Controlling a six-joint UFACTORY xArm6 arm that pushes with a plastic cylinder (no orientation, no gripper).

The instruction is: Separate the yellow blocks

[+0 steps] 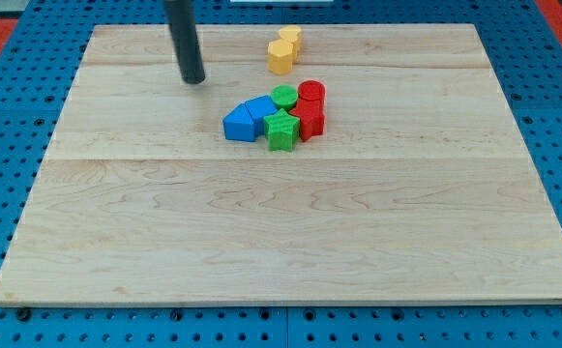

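Yellow blocks, two of them, sit touching each other near the view's top edge of a wooden board (290, 242), slightly right of the middle: a yellow hexagonal block (280, 57) in front, and a second yellow block (291, 38) tucked just behind it toward the view's upper right. That rear one's shape is partly hidden and hard to make out.

My tip (194, 80) is the lower end of a straight dark rod. It rests on the board to the view's left of the yellow pair, apart from them and touching no block. The rod has no jaws, so it holds nothing. Its upper part is cut off by the view's top edge.

Below the yellow pair, and separate from it, is a tight cluster of six blocks. A blue block (240, 124) lies at the cluster's left, with a second blue block (260, 107) against it. A green cylinder (283, 96) stands behind a green star-shaped block (281, 131). A red cylinder (311, 94) stands at the right, with another red block (310, 121) in front of it; that block's shape is unclear.

The board rests on a blue perforated surface (0, 116).
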